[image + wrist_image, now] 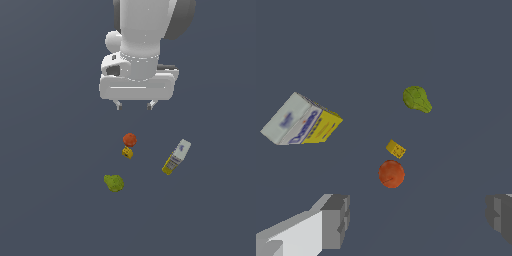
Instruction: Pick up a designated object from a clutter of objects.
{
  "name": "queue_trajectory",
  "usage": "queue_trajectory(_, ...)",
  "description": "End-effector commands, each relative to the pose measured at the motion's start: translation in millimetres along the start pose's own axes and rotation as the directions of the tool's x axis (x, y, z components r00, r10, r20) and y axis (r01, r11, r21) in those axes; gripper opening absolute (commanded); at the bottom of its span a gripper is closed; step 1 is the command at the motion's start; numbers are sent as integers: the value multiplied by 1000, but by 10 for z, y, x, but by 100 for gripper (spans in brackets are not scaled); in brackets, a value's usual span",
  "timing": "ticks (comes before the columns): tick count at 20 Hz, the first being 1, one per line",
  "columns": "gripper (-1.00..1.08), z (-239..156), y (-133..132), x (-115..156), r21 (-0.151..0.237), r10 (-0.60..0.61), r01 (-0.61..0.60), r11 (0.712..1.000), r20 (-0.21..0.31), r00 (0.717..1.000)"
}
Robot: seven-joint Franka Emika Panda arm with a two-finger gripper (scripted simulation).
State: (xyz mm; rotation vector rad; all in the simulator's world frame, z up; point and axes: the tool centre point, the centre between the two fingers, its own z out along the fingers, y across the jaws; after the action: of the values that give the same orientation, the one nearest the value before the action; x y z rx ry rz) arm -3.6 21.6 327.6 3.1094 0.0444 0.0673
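Observation:
The designated object, a lumpy yellow-green pear-like fruit, lies on the dark floor, nearest the front in the exterior view; it also shows in the wrist view. An orange-red ball and a small yellow cube lie together beyond it. A yellow-and-white box lies on its side toward the exterior view's right. My gripper hangs open and empty above the floor, behind the ball and apart from all items.
The dark grey floor spreads around the four items. The white arm body stands above and behind the clutter.

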Motion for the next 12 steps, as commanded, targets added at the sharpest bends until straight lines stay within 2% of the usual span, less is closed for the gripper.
queue_trajectory(1, 100, 0, 0, 0, 0, 0, 0, 1000, 0, 1000)
queue_trajectory(12, 100, -165, 254, 132, -5, 34, -34, 999, -36, 999)
